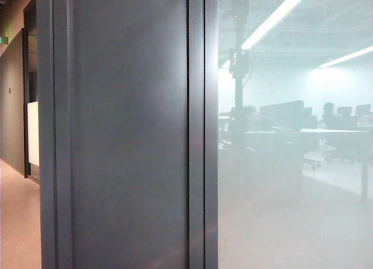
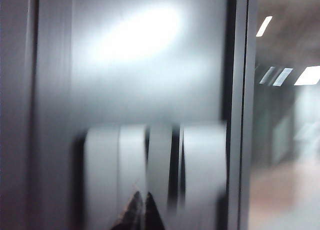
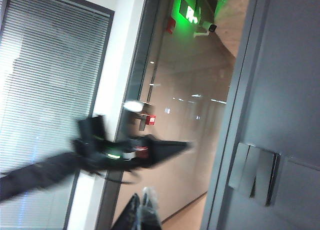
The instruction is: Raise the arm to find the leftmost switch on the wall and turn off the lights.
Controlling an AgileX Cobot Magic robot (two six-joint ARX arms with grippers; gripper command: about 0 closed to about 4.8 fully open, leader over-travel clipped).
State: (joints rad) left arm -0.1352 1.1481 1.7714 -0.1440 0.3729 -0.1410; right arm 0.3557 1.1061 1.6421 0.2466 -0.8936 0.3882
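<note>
A pale switch plate (image 2: 155, 175) with several rockers sits on the dark grey wall panel (image 2: 150, 65), blurred by motion. The leftmost switch (image 2: 101, 175) is at the plate's edge away from the door frame. My left gripper (image 2: 141, 210) is shut and empty, its tips close in front of the plate between the second and third rockers. In the right wrist view the same plate (image 3: 254, 172) shows, and the raised left arm (image 3: 125, 155) stretches towards it, blurred. My right gripper (image 3: 142, 210) is shut and empty, away from the wall. The arm's mast (image 1: 239, 76) shows as a hazy reflection.
Frosted glass (image 1: 291, 193) fills the right of the exterior view, reflecting desks, monitors and ceiling lights. A corridor (image 1: 17, 222) runs along the left. A green exit sign (image 3: 190, 11) and a window blind (image 3: 50, 90) show in the right wrist view.
</note>
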